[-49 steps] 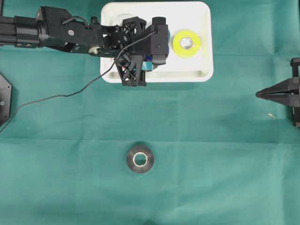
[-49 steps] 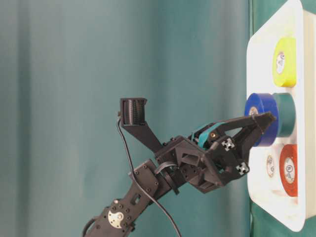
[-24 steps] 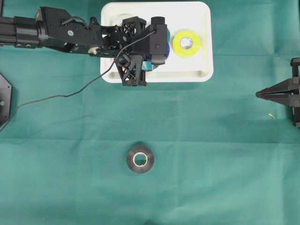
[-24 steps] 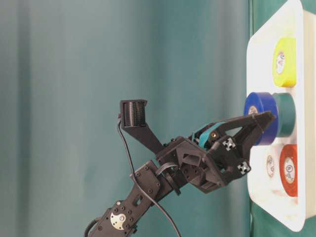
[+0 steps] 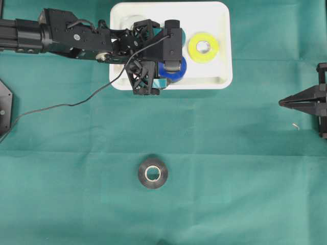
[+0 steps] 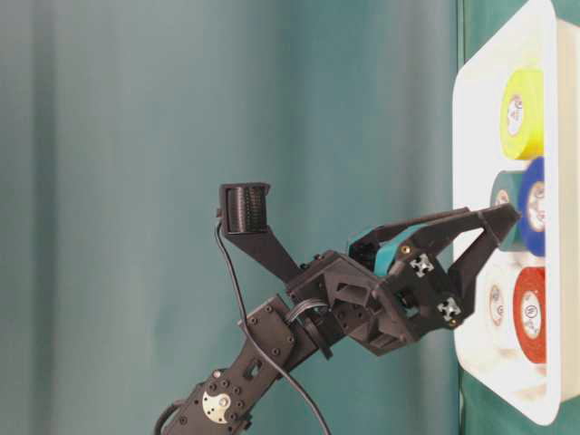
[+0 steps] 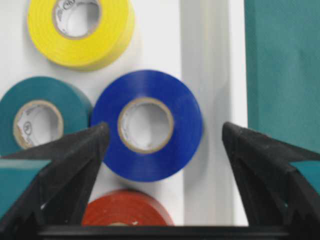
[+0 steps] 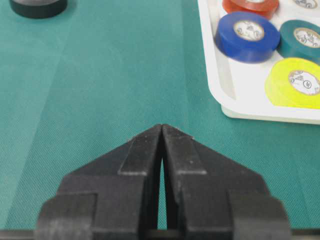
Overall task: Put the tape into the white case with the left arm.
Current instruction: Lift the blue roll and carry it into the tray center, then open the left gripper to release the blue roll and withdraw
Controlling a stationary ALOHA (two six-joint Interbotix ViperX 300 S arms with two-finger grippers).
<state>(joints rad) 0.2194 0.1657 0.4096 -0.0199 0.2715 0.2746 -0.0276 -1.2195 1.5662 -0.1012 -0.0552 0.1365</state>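
Left wrist view, blue tape [image 7: 147,125] core print unreadable, white case [image 7: 210,100].

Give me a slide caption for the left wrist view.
Open left gripper hangs over round blue tape roll lying flat in white plastic case.

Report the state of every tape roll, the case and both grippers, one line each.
Left gripper: open, above the blue tape.
Right gripper: shut, empty, over the cloth.
Blue tape: lying flat in the white case, released.
Yellow tape: flat in the case.
Green tape: flat in the case.
Red tape: in the case, partly hidden.
Black tape: flat on the cloth, outside the case.
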